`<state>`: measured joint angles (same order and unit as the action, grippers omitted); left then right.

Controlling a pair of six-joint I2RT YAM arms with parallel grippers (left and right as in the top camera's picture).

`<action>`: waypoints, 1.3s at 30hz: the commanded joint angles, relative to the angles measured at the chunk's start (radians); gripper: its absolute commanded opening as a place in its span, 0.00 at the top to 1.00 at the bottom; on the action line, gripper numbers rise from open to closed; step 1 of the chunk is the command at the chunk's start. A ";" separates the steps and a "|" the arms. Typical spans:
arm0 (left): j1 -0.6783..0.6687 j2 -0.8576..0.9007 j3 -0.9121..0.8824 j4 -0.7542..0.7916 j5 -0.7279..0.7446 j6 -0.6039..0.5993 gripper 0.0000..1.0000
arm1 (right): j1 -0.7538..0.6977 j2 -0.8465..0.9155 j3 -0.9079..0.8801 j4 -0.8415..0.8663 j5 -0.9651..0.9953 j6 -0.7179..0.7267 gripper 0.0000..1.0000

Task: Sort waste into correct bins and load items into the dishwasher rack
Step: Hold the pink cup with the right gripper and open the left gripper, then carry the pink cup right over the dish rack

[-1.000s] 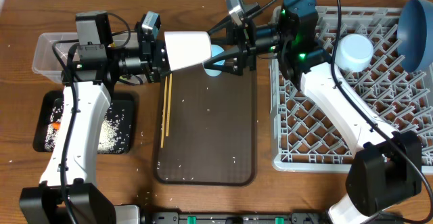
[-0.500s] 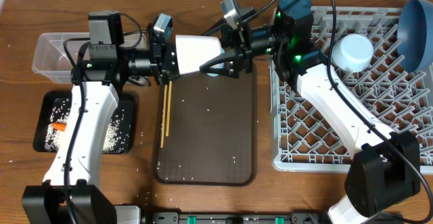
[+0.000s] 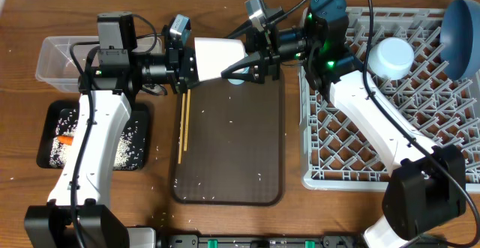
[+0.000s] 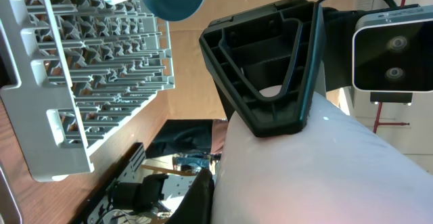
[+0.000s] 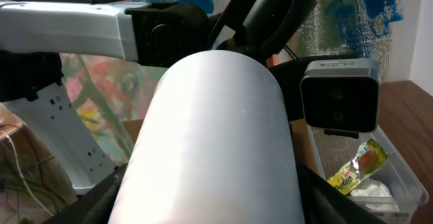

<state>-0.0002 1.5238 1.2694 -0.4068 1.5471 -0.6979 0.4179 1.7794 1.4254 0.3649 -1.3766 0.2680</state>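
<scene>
the pale cup (image 3: pixel 217 57) has been carried rightward and is held level above the brown serving tray (image 3: pixel 232 158), pinched at its wider end by the fully closed left gripper (image 3: pixel 186 61); the right gripper (image 3: pixel 244 67) jaws have been narrowed around its other end, though a firm grip cannot be told; a handover toward the dishwasher rack (image 3: pixel 360 150) is judged under way

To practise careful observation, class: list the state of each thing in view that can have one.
pale cup, held sideways between both grippers
left gripper, shut on the pale cup
right gripper, around its other end; grip unclear
light blue cup, upside down in the dishwasher rack
dark blue bowl, on edge in the rack
chopsticks, flat on the brown tray
</scene>
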 commanded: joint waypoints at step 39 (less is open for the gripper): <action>-0.003 -0.016 0.011 0.001 -0.072 0.225 0.83 | -0.356 0.007 0.000 -0.208 -0.101 0.016 0.73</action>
<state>-0.0021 1.5238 1.2694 -0.4076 1.5280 -0.5739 0.0875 1.7794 1.4254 0.1783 -1.5040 0.2825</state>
